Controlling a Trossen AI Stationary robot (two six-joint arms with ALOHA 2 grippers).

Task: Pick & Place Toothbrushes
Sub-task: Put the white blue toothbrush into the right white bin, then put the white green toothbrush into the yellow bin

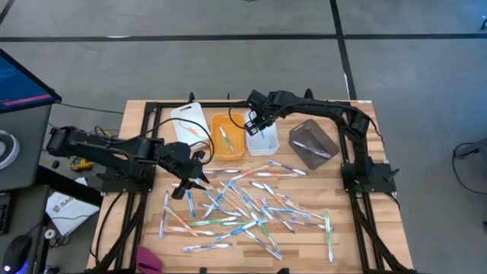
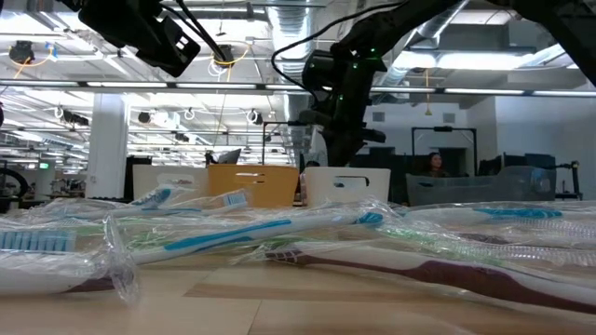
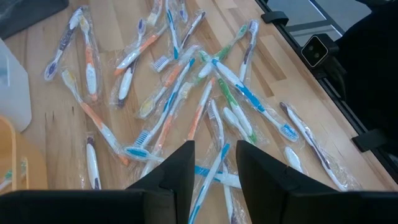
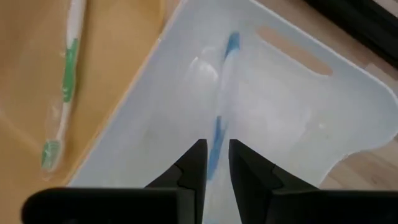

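Poised above the white bin [image 4: 292, 106], the right gripper [image 4: 216, 163] spreads slightly apart, apparently releasing a wrapped blue toothbrush [image 4: 222, 99] there for sorting.

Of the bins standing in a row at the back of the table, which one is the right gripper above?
The right gripper is above the white bin, between the orange bin and the grey bin. A blue toothbrush lies in it.
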